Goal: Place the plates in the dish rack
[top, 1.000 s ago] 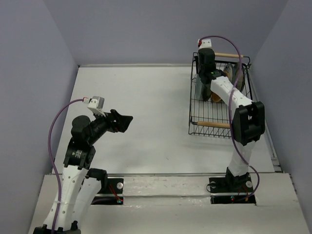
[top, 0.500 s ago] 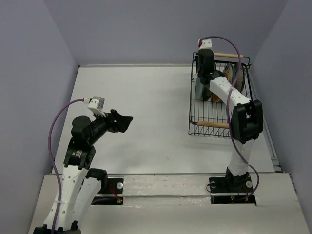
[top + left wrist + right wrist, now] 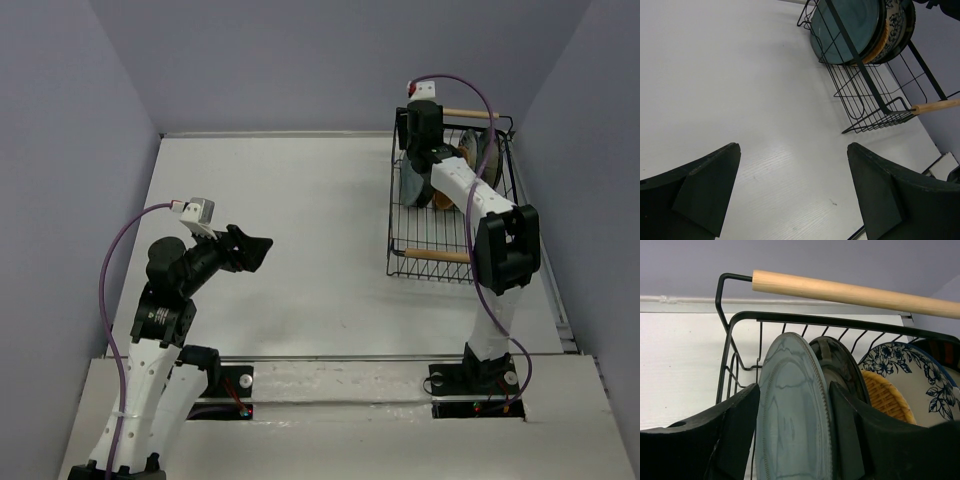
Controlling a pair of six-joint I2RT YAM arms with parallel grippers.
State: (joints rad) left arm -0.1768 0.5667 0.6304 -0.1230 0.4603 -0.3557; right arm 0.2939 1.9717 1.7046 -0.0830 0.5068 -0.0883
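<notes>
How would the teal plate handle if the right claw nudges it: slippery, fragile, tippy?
Probably stiff and breakable: the teal plate looks glazed, like ceramic. Its glossy faces may slip in the right claw, which straddles its edge. Nudged, it would likely lean on the dark plate beside it rather than roll.

Plain teal plate [image 3: 790, 415]; dark plate [image 3: 840, 365]; woven-patterned orange-tan plate [image 3: 887, 397]; white plate [image 3: 912, 382] with blue floral pattern; black wire rack [image 3: 432, 232], pale wood handles [image 3: 850, 290]; white table [image 3: 740, 75]; lilac-grey walls [image 3: 350, 60].
</notes>
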